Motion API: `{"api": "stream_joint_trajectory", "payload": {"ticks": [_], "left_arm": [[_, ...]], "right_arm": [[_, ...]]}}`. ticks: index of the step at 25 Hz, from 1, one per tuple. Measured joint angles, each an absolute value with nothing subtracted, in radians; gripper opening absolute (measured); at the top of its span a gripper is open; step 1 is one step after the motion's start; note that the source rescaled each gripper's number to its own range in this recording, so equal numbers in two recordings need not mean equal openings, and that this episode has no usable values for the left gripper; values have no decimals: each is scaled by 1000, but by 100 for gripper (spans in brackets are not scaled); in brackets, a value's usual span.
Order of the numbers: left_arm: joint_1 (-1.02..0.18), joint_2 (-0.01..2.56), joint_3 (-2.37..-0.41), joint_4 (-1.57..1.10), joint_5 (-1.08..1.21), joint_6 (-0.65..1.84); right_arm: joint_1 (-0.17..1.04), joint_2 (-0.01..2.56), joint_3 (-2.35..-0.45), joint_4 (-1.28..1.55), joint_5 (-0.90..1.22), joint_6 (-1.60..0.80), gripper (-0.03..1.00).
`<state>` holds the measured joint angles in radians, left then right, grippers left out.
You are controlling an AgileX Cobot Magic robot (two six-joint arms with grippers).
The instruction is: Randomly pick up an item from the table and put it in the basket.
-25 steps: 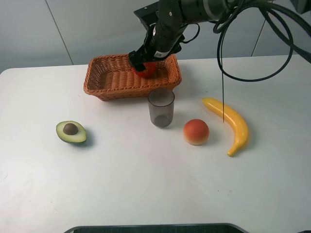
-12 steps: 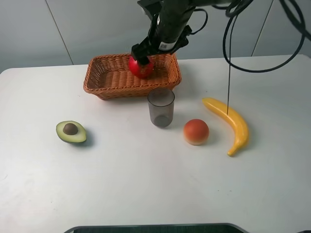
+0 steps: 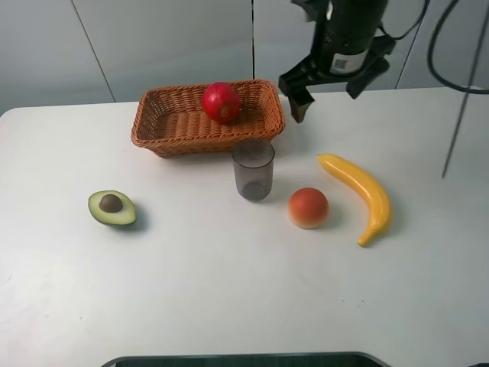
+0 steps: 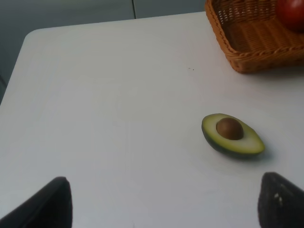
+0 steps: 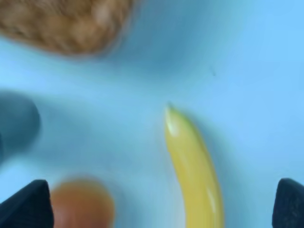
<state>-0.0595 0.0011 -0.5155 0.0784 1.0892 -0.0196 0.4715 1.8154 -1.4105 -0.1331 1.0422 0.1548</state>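
Note:
The red apple [image 3: 221, 102] lies inside the woven basket [image 3: 164, 122] at the back of the white table [image 3: 229, 290], free of any gripper. My right gripper [image 3: 327, 90] is open and empty, up in the air to the right of the basket. Its blurred wrist view looks down between its open fingertips [image 5: 29, 203] on the table. My left gripper [image 4: 166, 209] is open and empty, held back, facing the table's left part; its view catches the basket's corner [image 4: 247, 47] and the edge of the apple [image 4: 292, 12].
A grey cup [image 3: 253, 169] stands just in front of the basket. An orange-red peach [image 3: 308, 207] and a banana [image 3: 359, 195] lie to its right, and a halved avocado [image 3: 111, 207] lies to the left. The right wrist view shows the banana [image 5: 194, 175], peach [image 5: 83, 206] and cup [image 5: 16, 121].
My right gripper let go of the apple in the basket, then rose and swung to the right, away from the basket. The apple stays in the basket.

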Motion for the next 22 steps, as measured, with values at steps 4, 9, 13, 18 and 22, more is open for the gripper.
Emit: {"api": "stream_joint_trajectory", "payload": {"ticks": [4, 9, 13, 18, 22], "left_arm": [[-60, 1, -515, 78, 1089, -20], [-60, 1, -515, 78, 1089, -20], [-60, 1, -515, 78, 1089, -20], [-60, 1, -515, 78, 1089, -20], [-60, 1, -515, 78, 1089, -20]], "right_arm": [[343, 1625, -1214, -65, 1042, 164, 99], [170, 1359, -993, -59, 1042, 164, 99], [68, 1114, -857, -40, 1026, 166, 99], [57, 844, -749, -34, 1022, 164, 99], [57, 643, -671, -31, 1024, 160, 99]]}}
